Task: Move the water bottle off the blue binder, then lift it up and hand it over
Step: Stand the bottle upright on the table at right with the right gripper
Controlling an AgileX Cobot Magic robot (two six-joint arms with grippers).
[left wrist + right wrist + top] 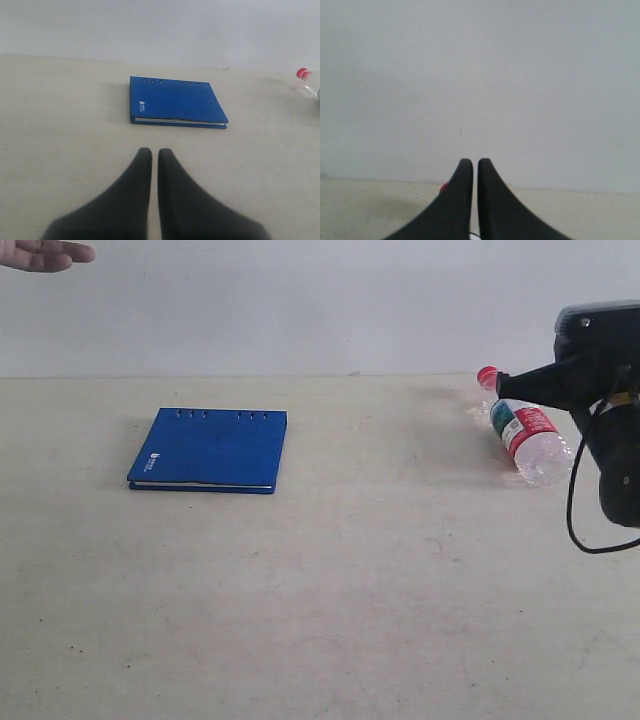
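1. Pale table fills the lower three quarters of the exterior view.
2. Blue binder lies flat and closed, left of centre.
3. Water bottle lies on its side at the right edge, well apart from the binder.
4. Right gripper, fingers pressed together on nothing, has its tips by the bottle's neck.
5. Left gripper, likewise pressed together, faces the binder.
6. A bare hand shows in the upper left corner.
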